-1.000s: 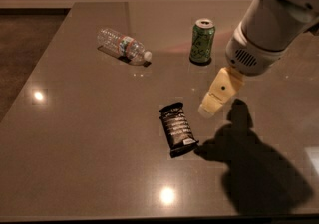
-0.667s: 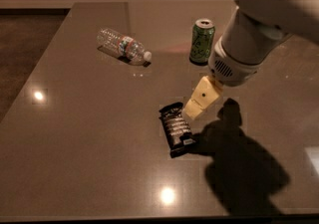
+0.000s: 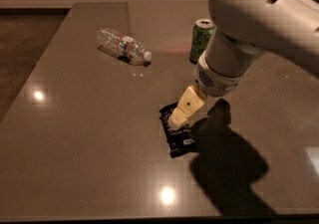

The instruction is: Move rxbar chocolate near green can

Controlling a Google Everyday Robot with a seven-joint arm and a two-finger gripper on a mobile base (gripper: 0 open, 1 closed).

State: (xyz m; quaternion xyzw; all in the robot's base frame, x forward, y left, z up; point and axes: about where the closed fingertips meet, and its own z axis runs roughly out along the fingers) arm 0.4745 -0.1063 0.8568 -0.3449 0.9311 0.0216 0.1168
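Note:
The rxbar chocolate (image 3: 179, 137) is a flat black wrapper with white text, lying on the table near its middle. The green can (image 3: 202, 40) stands upright farther back, partly behind my arm. My gripper (image 3: 177, 118) comes down from the upper right, and its cream-coloured tip is over the upper end of the bar, covering part of it. I cannot tell whether it touches the bar.
A clear plastic bottle (image 3: 123, 47) with a white cap lies on its side at the back left. The brown table (image 3: 75, 133) has its left edge running diagonally, with dark floor beyond. My arm's shadow falls at the front right.
My gripper has moved left and down, from beside the bar's right side to over its upper end. The arm now fills more of the upper right and hides part of the can.

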